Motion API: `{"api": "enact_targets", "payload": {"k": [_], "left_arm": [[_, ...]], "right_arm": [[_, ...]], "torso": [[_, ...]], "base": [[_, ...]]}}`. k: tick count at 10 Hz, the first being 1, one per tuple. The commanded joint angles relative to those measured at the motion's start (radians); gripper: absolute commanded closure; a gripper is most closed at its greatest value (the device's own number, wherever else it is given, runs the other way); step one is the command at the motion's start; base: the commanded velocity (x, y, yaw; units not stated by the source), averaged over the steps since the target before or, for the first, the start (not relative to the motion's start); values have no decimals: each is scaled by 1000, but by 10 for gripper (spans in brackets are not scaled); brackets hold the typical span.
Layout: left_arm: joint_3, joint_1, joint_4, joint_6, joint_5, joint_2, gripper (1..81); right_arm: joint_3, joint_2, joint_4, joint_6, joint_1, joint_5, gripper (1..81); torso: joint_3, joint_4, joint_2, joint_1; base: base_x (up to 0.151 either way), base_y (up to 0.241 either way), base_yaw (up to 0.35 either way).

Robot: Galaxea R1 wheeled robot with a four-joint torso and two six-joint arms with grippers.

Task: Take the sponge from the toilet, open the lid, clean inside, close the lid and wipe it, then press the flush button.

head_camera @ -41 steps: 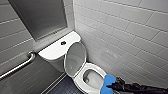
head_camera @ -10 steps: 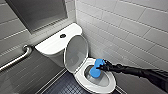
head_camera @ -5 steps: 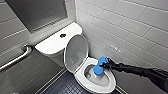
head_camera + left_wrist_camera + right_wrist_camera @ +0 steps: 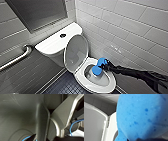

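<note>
Blue sponge (image 4: 97,70) sits on the wall side of the toilet's seat ring, partly over the bowl, the right gripper (image 4: 106,65) jaws pinching it tight. The lid (image 4: 76,53) is raised against the tank.

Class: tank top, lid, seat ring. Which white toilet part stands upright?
The lid: this oval cover is raised upright, while the tank top and seat ring lie flat.

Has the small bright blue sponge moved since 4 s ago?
Yes. The sponge went from the white oval seat ring's outer edge inward, over the bowl, toward the raised white lid.
</note>
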Motion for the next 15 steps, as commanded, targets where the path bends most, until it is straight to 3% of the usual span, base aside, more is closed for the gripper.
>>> {"api": "enact_targets", "payload": {"k": [1,5,9,15], "left_arm": [[71,41,-7,-3,71,-36,10],[68,41,-6,-1,71,-28,10],[69,41,-3,-1,71,-28,10],[71,41,5,2,69,-11,10]], "right_arm": [[17,-37,7,9,93,-21,811],[215,-205,-3,4,24,-19,811],[309,-319,-3,7,-108,68,811],[572,-544,4,7,-260,161,811]], "torso": [[0,0,0,0],[0,0,0,0],[0,0,0,0],[0,0,0,0]], "base": [[0,0,0],[0,0,0],[0,0,0],[0,0,0]]}}
